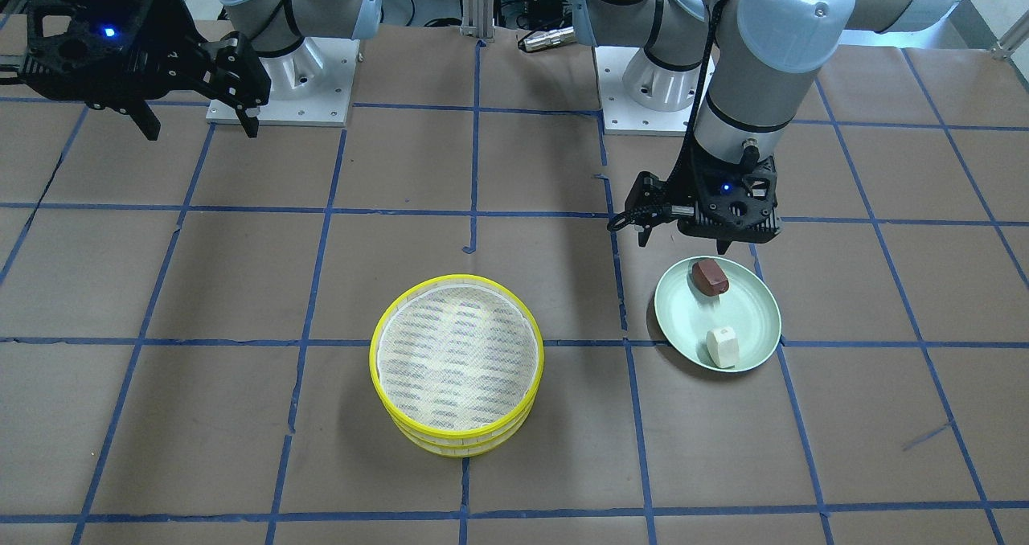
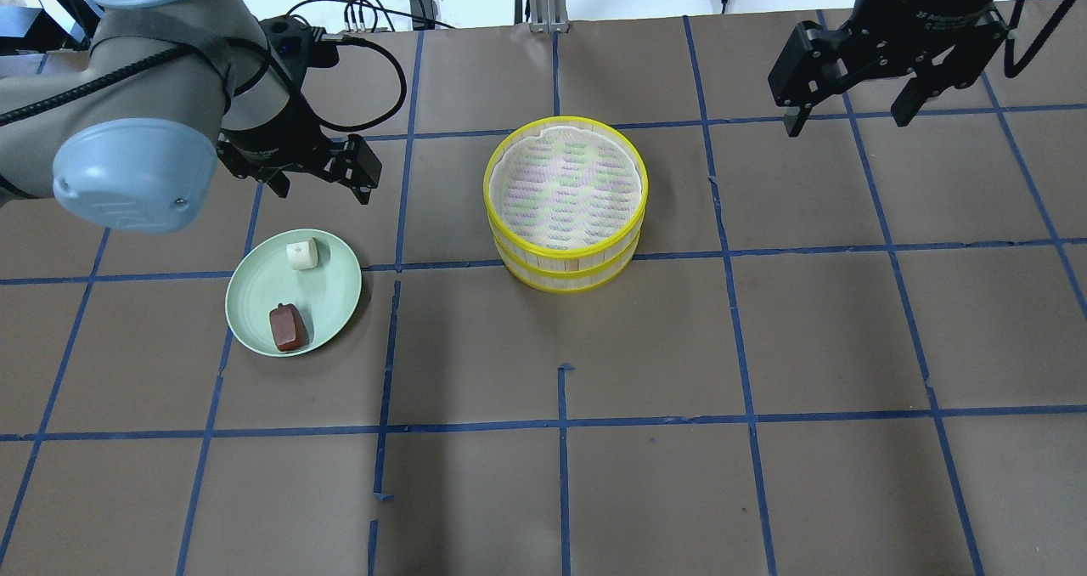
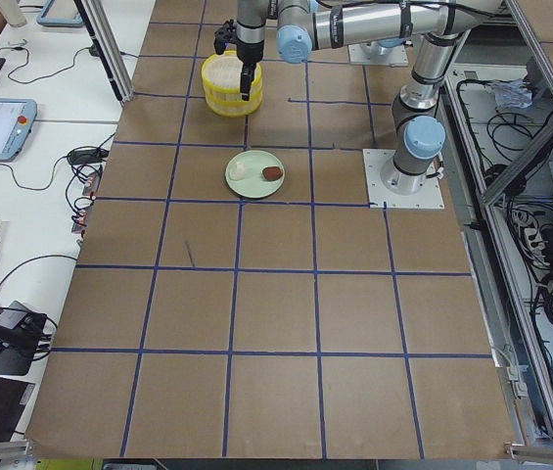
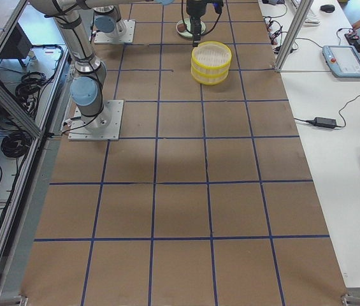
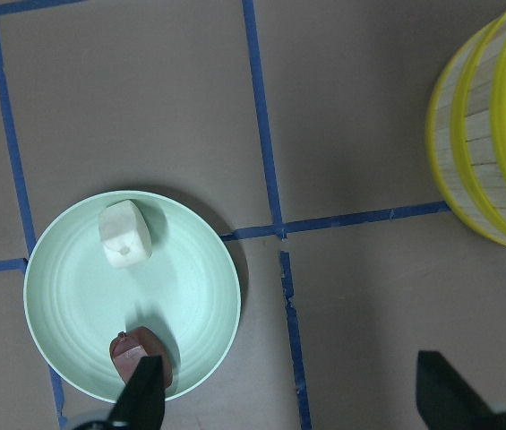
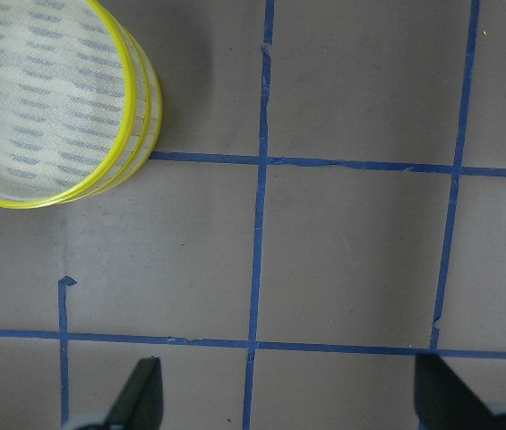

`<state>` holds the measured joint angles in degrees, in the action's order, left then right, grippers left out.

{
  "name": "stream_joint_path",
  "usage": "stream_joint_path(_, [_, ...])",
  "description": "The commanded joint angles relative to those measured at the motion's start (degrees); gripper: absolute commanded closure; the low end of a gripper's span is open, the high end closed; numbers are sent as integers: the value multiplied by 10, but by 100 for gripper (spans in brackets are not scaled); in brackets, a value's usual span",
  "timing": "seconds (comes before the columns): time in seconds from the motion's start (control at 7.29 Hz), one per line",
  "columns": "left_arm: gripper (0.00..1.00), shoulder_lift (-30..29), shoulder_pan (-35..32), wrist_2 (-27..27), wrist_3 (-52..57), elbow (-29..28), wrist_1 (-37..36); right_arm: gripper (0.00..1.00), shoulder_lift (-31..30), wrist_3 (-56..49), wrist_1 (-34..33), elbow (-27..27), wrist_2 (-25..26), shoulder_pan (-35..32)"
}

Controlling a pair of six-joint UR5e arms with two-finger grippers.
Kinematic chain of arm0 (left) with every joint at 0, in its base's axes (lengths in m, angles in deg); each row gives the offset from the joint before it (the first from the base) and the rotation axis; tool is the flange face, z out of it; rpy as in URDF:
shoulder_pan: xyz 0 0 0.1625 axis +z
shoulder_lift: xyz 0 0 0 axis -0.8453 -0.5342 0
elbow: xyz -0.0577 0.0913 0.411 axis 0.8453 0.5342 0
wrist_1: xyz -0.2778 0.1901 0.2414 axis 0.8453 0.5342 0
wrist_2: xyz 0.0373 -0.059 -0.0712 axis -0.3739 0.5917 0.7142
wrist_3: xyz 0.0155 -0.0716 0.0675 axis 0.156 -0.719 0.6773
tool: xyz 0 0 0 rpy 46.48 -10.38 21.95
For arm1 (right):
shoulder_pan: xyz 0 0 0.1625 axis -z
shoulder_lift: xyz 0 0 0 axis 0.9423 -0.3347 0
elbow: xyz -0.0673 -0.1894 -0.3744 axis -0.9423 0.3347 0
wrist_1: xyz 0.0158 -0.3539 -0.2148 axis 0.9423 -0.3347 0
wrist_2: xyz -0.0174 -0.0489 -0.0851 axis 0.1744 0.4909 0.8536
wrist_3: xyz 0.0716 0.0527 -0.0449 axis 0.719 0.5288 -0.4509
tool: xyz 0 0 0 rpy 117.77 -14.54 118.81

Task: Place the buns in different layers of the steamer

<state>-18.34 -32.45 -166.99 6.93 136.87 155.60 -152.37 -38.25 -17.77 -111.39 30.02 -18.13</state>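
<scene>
Nearest the robot's edge of the brown paper-covered table with its blue tape grid (image 2: 764, 347), the left gripper (image 2: 324, 187) hovers with fingers spread wide, by the robot-side rim of the pale green round plate (image 2: 327, 291). On that plate the reddish-brown blocky bun (image 2: 288, 327) lies nearer the robot. The cream-white blocky bun (image 2: 301, 254) sits apart from it, toward the operators' edge. Well apart toward the right end stands the stack of yellow-rimmed round steamer trays with woven mesh bases (image 2: 560, 263). The right gripper (image 2: 846, 121), also spread, hangs raised beyond it toward that end.
</scene>
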Motion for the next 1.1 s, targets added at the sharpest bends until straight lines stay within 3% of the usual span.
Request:
stream_joint_path(0.0, [0,0,1,-1,3,3,-1,0,-4,-1,-6,-4,0,0])
stream_joint_path(0.69, [0,2,4,-2,28,3,-1,0,-5,-1,-21,-26,-2,6])
stream_joint_path(0.96, [0,4,88,-9,142,26,-1,0,1,32,-63,-30,1,-1])
